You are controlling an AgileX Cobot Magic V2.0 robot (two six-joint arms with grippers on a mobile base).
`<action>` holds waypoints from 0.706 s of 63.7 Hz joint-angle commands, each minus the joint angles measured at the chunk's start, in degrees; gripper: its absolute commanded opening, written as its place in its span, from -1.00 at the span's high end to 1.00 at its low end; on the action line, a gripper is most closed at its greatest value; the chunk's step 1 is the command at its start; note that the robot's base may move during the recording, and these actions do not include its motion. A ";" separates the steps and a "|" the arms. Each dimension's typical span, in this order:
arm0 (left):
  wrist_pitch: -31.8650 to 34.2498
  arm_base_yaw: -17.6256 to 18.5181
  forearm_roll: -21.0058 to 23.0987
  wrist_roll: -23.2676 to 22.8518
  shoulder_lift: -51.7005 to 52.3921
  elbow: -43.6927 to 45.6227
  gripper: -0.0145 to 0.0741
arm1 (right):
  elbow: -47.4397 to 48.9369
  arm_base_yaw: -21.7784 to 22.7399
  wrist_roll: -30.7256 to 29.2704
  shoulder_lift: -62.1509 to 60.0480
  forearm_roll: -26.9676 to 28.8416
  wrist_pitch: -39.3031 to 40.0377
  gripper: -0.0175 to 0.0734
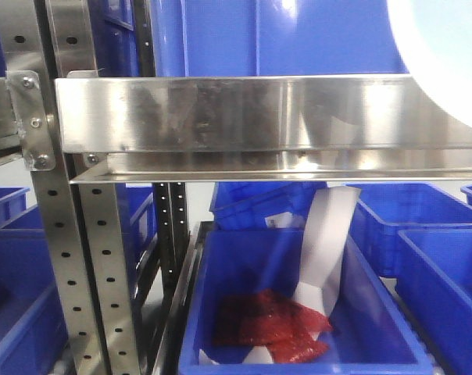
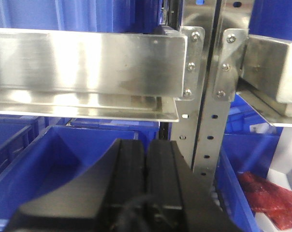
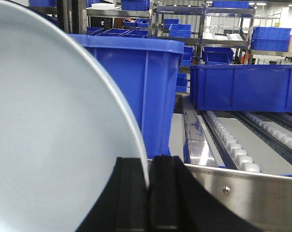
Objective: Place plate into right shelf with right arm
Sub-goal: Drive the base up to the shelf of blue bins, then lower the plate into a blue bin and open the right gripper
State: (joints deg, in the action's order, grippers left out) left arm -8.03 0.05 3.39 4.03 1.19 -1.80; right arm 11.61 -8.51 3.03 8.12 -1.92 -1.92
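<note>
The right claw (image 3: 148, 193) is clamped on the rim of the plate (image 3: 49, 135), which rises up and left from it and fills the left half of the wrist view. Just past the claw runs the steel rail (image 3: 262, 193) of the shelf (image 3: 230, 145). Beyond it rollers show on the right, while a tall bin (image 3: 136, 82) stands straight ahead of the plate. So the open lane seems to lie far and right of the plate, with only the right arm placed for it. The left claw (image 2: 147, 179) is pressed closed on nothing, low at another bay. The plate hides whatever lies left of the bin; the front view catches only its washed-out, cut-off edge
</note>
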 commanded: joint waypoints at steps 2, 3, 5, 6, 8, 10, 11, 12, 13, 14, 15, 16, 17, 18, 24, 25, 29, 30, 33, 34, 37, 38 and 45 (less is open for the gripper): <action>5.10 0.36 0.24 0.16 -0.02 -0.48 0.78 | 1.83 0.00 0.14 0.56 -0.42 5.12 0.50; 5.10 0.36 0.24 0.16 -0.02 -0.48 0.78 | 1.83 0.00 0.14 0.56 -0.42 5.12 0.50; 5.10 0.36 0.24 0.16 -0.02 -0.48 0.78 | 1.83 0.00 0.14 0.56 -0.42 5.12 0.50; 5.10 0.36 0.24 0.16 -0.02 -0.48 0.78 | 1.83 0.00 0.14 0.56 -0.42 5.12 0.50; 5.10 0.36 0.24 0.16 -0.02 -0.48 0.78 | 1.83 0.00 0.14 0.56 -0.42 5.12 0.50; 5.10 0.36 0.24 0.16 -0.02 -0.48 0.78 | 1.83 0.00 0.14 0.56 -0.42 5.12 0.50; 5.10 0.36 0.24 0.16 -0.02 -0.48 0.78 | 1.83 0.00 0.14 0.56 -0.42 5.12 0.50; 5.10 0.36 0.24 0.16 -0.02 -0.48 0.78 | 1.83 0.00 0.14 0.56 -0.42 5.12 0.50; 5.10 0.36 0.24 0.16 -0.02 -0.48 0.78 | 1.83 0.00 0.14 0.56 -0.42 5.12 0.50; 5.10 0.36 0.24 0.16 -0.02 -0.48 0.78 | 1.83 0.00 0.14 0.56 -0.42 5.12 0.50; 5.10 0.36 0.24 0.16 -0.02 -0.48 0.78 | 1.83 0.00 0.14 0.56 -0.42 5.12 0.50; 5.10 0.36 0.24 0.16 -0.02 -0.48 0.78 | 1.83 0.00 0.14 0.56 -0.42 5.12 0.50; 5.10 0.36 0.24 0.16 -0.02 -0.48 0.78 | 1.83 0.00 0.14 0.56 -0.42 5.12 0.50; 5.10 0.36 0.24 0.16 -0.02 -0.48 0.78 | 1.83 0.00 0.14 0.56 -0.42 5.12 0.50; 5.10 0.36 0.24 0.16 -0.02 -0.48 0.78 | 1.83 0.00 0.14 0.56 -0.42 5.47 0.50; 5.10 0.36 0.24 0.16 -0.02 -0.48 0.78 | 1.83 0.00 0.14 0.56 -0.42 5.47 0.50; 5.10 0.36 0.24 0.16 -0.02 -0.48 0.78 | 1.83 0.00 0.14 0.56 -0.42 6.39 0.50; 5.10 0.36 0.24 0.16 -0.02 -0.48 0.78 | 1.83 0.00 0.14 0.56 -0.42 6.52 0.50; 5.10 0.36 0.24 0.16 -0.02 -0.48 0.78 | 1.83 0.00 0.14 0.56 -0.42 7.39 0.50; 5.10 0.36 0.24 0.16 -0.02 -0.48 0.78 | 1.83 0.00 0.14 0.56 -0.42 7.57 0.50; 5.10 0.36 0.24 0.16 -0.02 -0.48 0.78 | 1.83 0.00 0.14 0.56 -0.42 7.69 0.50; 5.10 0.36 0.24 0.16 -0.02 -0.48 0.78 | 1.83 0.00 0.14 0.56 -0.42 7.69 0.50; 5.10 0.36 0.24 0.16 -0.02 -0.48 0.78 | 2.57 0.00 0.14 0.61 -0.31 7.70 0.50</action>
State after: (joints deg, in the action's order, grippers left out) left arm -8.03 0.05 3.39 4.03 1.19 -1.80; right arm 11.61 -8.51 3.03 8.12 -1.92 -0.59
